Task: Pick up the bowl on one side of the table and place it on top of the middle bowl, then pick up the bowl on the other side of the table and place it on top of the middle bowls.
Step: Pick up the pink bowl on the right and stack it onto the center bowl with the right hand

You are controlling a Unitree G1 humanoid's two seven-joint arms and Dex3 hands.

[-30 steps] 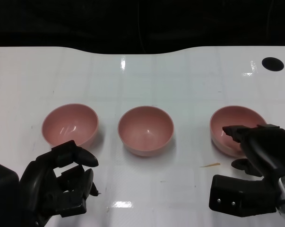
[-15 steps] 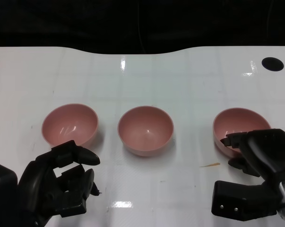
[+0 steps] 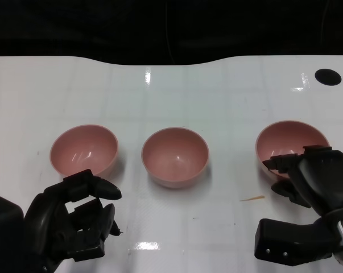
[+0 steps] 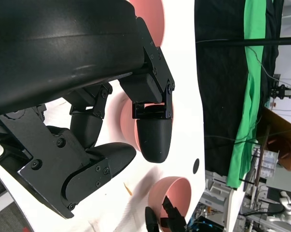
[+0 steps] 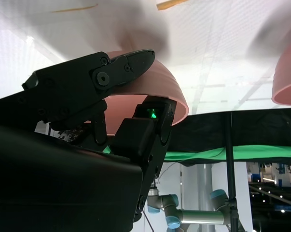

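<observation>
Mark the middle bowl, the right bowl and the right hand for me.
middle bowl (image 3: 175, 156): head view, on its inner bottom.
right bowl (image 3: 288, 138): head view, on its inner wall above the fingers.
right hand (image 3: 318, 182): head view, on the black back of the hand, at the bowl's near rim.

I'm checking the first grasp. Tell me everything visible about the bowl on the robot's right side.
The right pink bowl is round, smooth, glossy, plastic-looking and empty. It tilts, near edge raised, on the white table, apart from the middle bowl. The right robot hand pinches its near rim, fingers inside and outside the wall, as the right wrist view shows.
</observation>
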